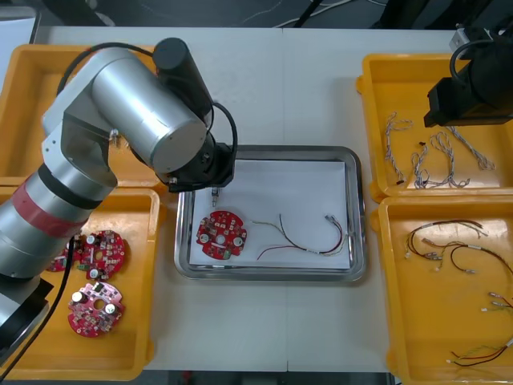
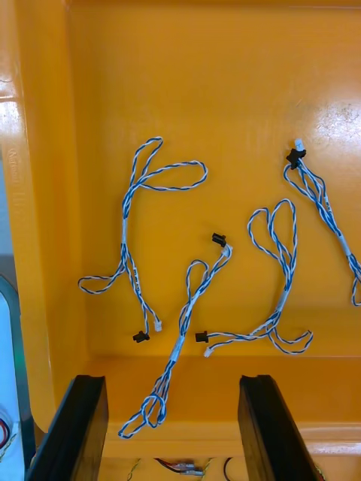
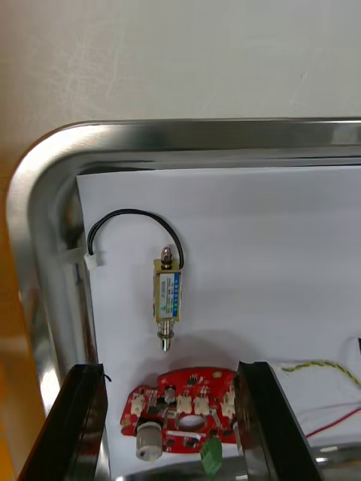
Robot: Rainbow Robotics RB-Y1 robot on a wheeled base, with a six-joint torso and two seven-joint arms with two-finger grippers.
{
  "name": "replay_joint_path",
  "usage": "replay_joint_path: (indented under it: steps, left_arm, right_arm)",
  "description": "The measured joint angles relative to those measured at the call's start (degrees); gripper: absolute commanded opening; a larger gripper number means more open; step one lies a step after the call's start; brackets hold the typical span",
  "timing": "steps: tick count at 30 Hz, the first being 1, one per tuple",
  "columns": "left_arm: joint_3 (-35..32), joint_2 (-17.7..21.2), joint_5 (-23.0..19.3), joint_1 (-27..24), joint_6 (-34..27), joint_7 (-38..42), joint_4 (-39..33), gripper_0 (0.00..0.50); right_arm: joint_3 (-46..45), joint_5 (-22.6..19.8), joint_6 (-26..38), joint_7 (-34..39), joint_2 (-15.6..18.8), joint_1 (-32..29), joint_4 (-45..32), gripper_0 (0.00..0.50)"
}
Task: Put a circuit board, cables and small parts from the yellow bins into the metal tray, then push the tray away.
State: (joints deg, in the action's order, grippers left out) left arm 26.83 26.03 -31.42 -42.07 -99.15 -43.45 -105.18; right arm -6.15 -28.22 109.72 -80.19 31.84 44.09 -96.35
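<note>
My left gripper (image 3: 169, 368) hangs spread over a small metal part (image 3: 168, 294) in the tray (image 3: 188, 135), my right gripper (image 2: 171, 379) spread over cables (image 2: 124, 225).

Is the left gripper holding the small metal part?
No, the small metal part lies free in the tray, beyond the open left gripper.

Yellow bins (image 1: 385, 88), silver metal tray (image 1: 264, 149) lined white, red circuit board (image 1: 222, 234), twisted blue and white cables (image 2: 124, 229), brass-coloured small metal part (image 3: 168, 289) with blue label and black wire, red and yellow cable (image 3: 323, 365)
</note>
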Motion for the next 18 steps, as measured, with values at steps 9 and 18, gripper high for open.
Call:
replay_joint_path:
  steps: [9, 18]
  left_arm:
    - [-9.3, 0.0, -3.5, -2.2, -10.0, 0.0, -5.9, 0.5]
    - [-19.4, 0.8, -7.7, -6.0, -10.5, 0.0, -6.3, 0.5]
  right_arm:
    - [0.0, -1.8, 0.0, 0.0, 0.0, 0.0, 0.0, 0.5]
    - [-2.4, -3.4, -0.1, -0.8, 0.0, 0.0, 1.9, 0.5]
